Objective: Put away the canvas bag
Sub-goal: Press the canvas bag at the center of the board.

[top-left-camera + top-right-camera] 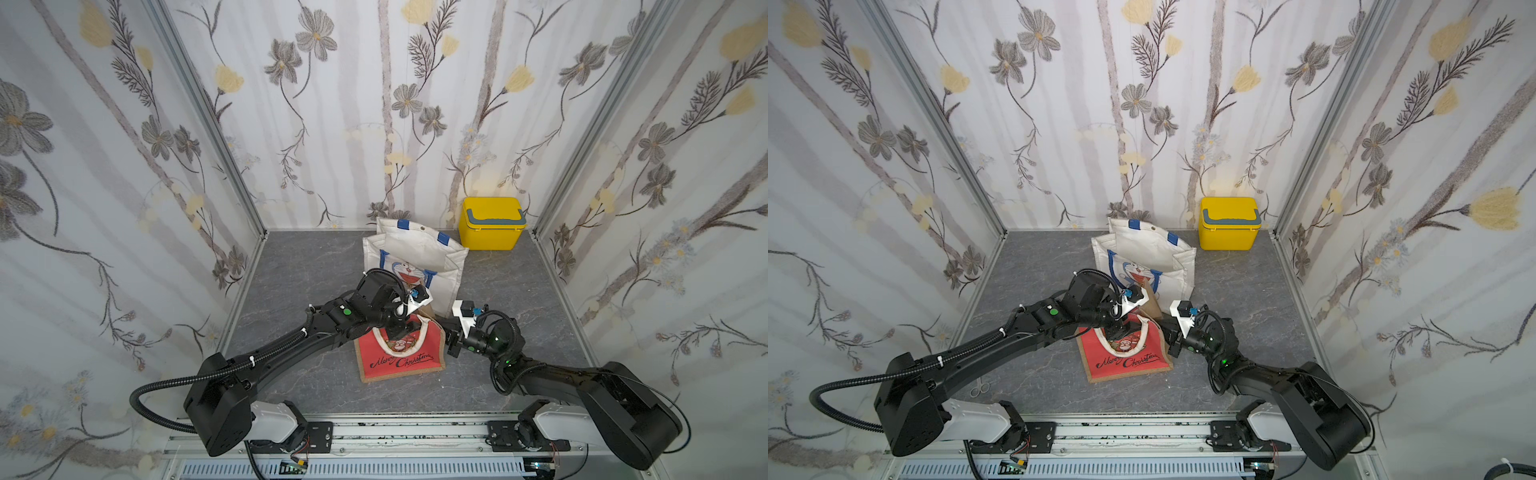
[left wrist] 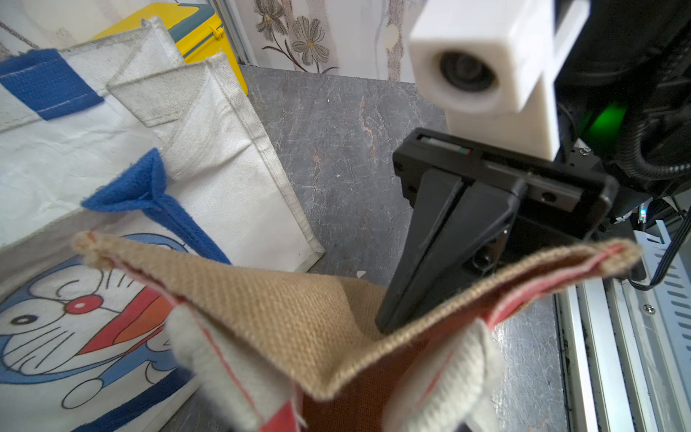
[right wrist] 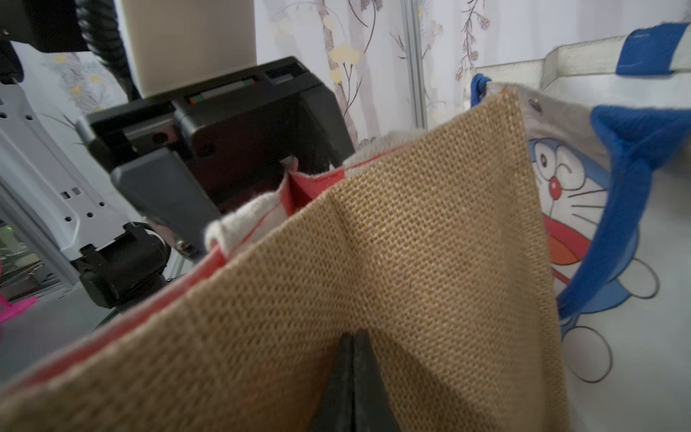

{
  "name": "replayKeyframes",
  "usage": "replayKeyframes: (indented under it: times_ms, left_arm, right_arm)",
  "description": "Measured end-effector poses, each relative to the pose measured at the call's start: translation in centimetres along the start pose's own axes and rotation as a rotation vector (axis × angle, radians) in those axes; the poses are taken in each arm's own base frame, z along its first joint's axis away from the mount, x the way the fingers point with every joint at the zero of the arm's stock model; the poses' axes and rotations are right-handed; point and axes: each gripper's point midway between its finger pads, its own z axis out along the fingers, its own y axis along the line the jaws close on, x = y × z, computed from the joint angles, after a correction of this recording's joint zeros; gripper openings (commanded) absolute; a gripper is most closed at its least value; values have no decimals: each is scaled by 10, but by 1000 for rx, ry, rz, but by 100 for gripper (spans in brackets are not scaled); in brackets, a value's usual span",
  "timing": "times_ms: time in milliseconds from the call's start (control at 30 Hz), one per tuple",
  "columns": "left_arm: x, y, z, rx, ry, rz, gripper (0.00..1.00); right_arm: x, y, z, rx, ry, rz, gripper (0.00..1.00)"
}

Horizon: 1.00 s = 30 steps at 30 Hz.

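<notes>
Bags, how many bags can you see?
2. The white cartoon bag stands at the back near the yellow box; the red Christmas bag sits in front of it. None seems hidden.

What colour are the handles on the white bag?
Blue; the handles show best in the left wrist view.

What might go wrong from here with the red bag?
The right gripper is shut on nothing and only pushes against the burlap side of the red bag; the cloth may slip out on lifting. The left gripper hangs open at the bag's mouth and might snag a handle. The white bag stands close behind and could topple.
</notes>
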Motion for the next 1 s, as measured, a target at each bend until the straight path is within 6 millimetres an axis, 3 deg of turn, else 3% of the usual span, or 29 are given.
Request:
replayKeyframes:
  times_ms: [133, 300, 433, 533, 600, 700, 800, 867, 1000]
  left_arm:
    - [4, -1, 2, 4, 1, -1, 60]
    - [3, -4, 4, 23, -16, -1, 53]
    - [2, -8, 3, 44, -21, -3, 37]
    - [1, -8, 1, 40, -28, 2, 35]
    - [2, -7, -2, 30, -34, 1, 33]
    - [6, -4, -9, 11, -39, -4, 28]
    - [5, -2, -17, -2, -54, -4, 26]
    - [3, -1, -19, -6, -63, -3, 24]
    - [-1, -1, -25, -7, -79, -2, 18]
  right_arm:
    - [13, 8, 4, -51, 14, 32, 1]
    - [10, 15, 14, -85, 12, 29, 0]
    - [7, 10, 30, -68, 40, 2, 0]
    - [3, 5, 23, -51, 32, -15, 0]
    - [-4, 1, 11, -22, 8, -29, 5]
    - [-17, -2, -6, 35, -33, -62, 20]
    - [-39, 3, -19, 79, -82, -124, 46]
    - [-56, 5, -31, 136, -137, -172, 72]
    - [-75, 9, -51, 208, -205, -232, 96]
